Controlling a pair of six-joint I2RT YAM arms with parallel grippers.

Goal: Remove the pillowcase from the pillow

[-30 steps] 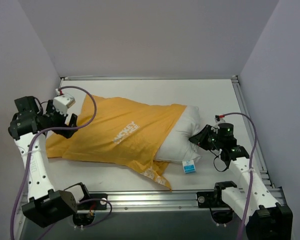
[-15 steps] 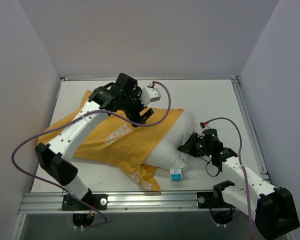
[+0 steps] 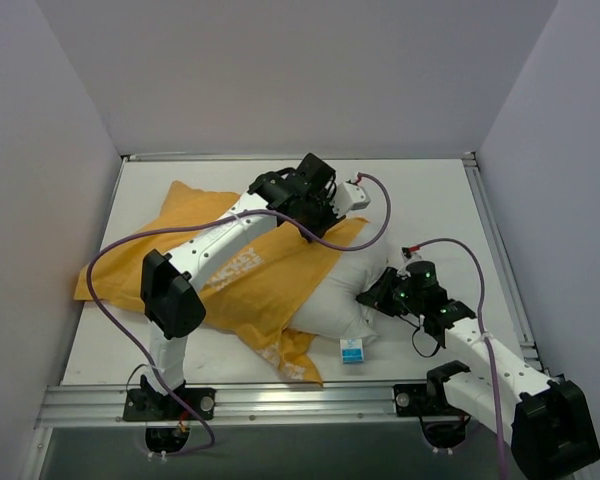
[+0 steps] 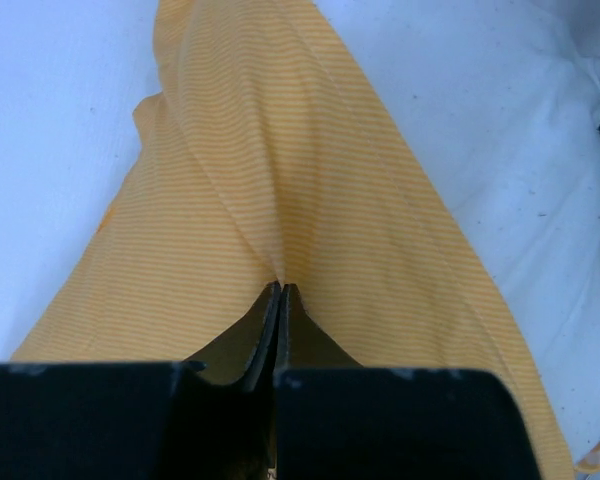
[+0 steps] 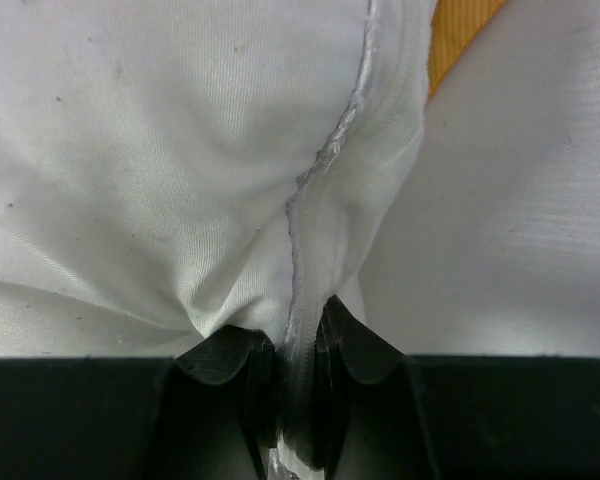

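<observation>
Two grippers, two grips: the left on orange cloth, the right on the white cushion.

The large orange-yellow fabric pillowcase (image 3: 230,270) lies across the left and middle of the white table (image 3: 430,190). It covers the left part of the plump white pillow (image 3: 345,290), whose right end sticks out bare. The left gripper (image 4: 281,290) is at the pillowcase's far right edge, pinched tight on a raised fold of cloth. Further right, the right gripper (image 5: 298,350) is clenched on the pillow's seamed edge, beside the small blue-and-white tag (image 3: 352,350).
</observation>
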